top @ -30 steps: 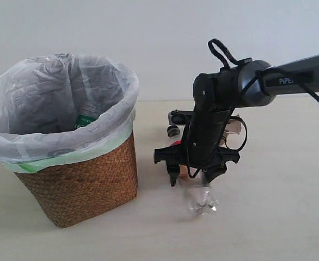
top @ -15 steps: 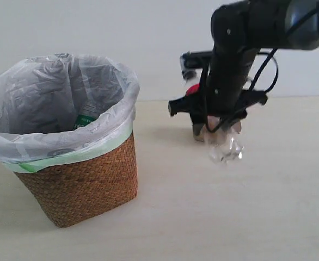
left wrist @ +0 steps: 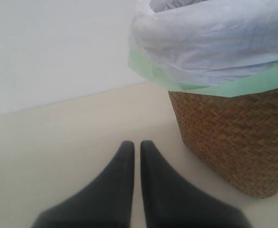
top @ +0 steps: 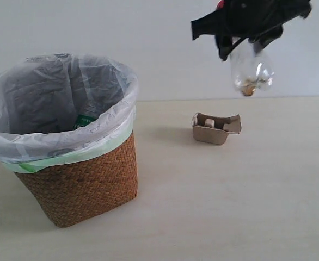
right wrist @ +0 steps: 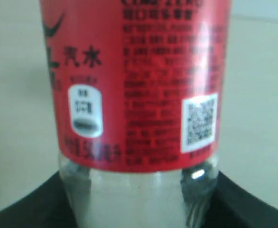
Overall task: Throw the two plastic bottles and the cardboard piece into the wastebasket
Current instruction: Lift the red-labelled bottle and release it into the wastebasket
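汽水 on red-labelled bottle (right wrist: pixel 134 80), QR code (right wrist: pixel 199 118) beside

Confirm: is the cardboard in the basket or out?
Out. The cardboard sits on the table, to the right of the basket in the exterior view and apart from it.

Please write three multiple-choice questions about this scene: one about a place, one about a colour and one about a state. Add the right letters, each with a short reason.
1. Where is the cardboard piece?
A) in the basket
B) on the table
C) in a gripper

2. What colour is the label of the bottle?
A) blue
B) yellow
C) red

3. What is the state of the right gripper?
A) shut on the bottle
B) open and empty
C) resting on the table

Answers:
1 B: it lies on the table, apart from the basket.
2 C: the right wrist view shows a red label.
3 A: the bottle hangs from it, high above the table.
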{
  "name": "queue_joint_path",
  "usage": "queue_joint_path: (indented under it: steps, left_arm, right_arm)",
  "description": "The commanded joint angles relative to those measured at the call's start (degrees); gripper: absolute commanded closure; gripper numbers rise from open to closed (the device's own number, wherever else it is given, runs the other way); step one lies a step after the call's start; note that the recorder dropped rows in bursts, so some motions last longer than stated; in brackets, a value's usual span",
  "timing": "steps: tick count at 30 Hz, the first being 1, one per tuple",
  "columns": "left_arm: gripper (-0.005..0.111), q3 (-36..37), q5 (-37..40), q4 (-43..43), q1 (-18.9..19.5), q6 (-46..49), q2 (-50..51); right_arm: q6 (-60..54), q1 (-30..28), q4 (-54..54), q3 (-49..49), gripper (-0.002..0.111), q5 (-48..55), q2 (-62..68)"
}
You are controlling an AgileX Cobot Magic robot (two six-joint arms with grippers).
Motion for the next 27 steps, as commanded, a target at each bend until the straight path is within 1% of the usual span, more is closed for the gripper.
queue_joint_path:
  steps: [1,2,3,4,5,6,8,9,11,12,17,19,21,25,27]
  left_arm:
    - [0.103,0.2,-0.2,-0.5,0.3,-0.5,-0.2]
    - [0.103,0.2,-0.2,-0.5,0.3,-0.5,-0.2]
    - [0.103,0.2,-0.2,-0.5,0.3,-0.5,-0.2]
    - [0.103,0.2,-0.2,-0.5,0.3,-0.5,-0.2]
    - [0.103,0.2,-0.2,-0.5,0.3,-0.5,-0.2]
    - [0.103,0.2,-0.2,-0.5,0.3,-0.5,-0.2]
    - [0.103,0.2,-0.2,-0.5,0.3,-0.5,-0.2]
    - [0.103,0.2,-0.2,-0.5,0.3,-0.5,-0.2]
    - [0.103,0.2,-0.2,-0.5,0.3,-0.5,-0.2]
    - [0.103,0.2,-0.2,-0.5,0.3,-0.5,-0.2]
    - [0.103,0.2,-0.2,-0.5,0.3,-0.5,-0.2]
    - [0.103,0.2,-0.2,-0.5,0.3,-0.5,-0.2]
    - [0.103,0.2,-0.2,-0.5,0.3,-0.5,-0.2]
    - [0.103,0.2,-0.2,-0.5,0.3,-0.5,-0.2]
    - [0.103,0.2,-0.2,-0.5,0.3,-0.5,-0.2]
  right_arm:
    - [-20.7,0.0,39.1,-3.7,0.108,-10.8,0.2]
    - [-23.9,0.0,49.9,-4.6,0.106,-13.6,0.2]
    - [-27.2,0.1,59.2,-5.6,0.101,-15.9,0.3]
    - [-31.1,0.7,66.0,-6.6,0.092,-17.8,0.7]
    - [-33.2,1.1,68.9,-7.3,0.082,-18.7,0.8]
    - [-33.5,1.9,69.1,-7.8,0.064,-20.0,0.9]
    - [-31.3,3.4,65.6,-8.0,0.017,-21.5,1.3]
    - [-29.4,4.1,62.5,-8.0,0.004,-21.5,2.0]
    - [-25.4,4.6,58.9,-8.1,0.011,-20.2,3.3]
    - [-24.5,4.6,58.9,-8.1,0.012,-20.1,3.6]
    - [-24.7,4.6,58.8,-8.1,0.013,-20.0,3.9]
    - [-24.4,4.5,55.9,-8.5,0.013,-18.8,3.7]
    - [-21.2,4.5,49.4,-8.5,0.013,-17.7,3.2]
    - [-7.8,4.5,27.7,-8.5,0.013,-11.7,2.8]
    - [-3.6,4.5,18.8,-8.5,0.013,-7.8,2.9]
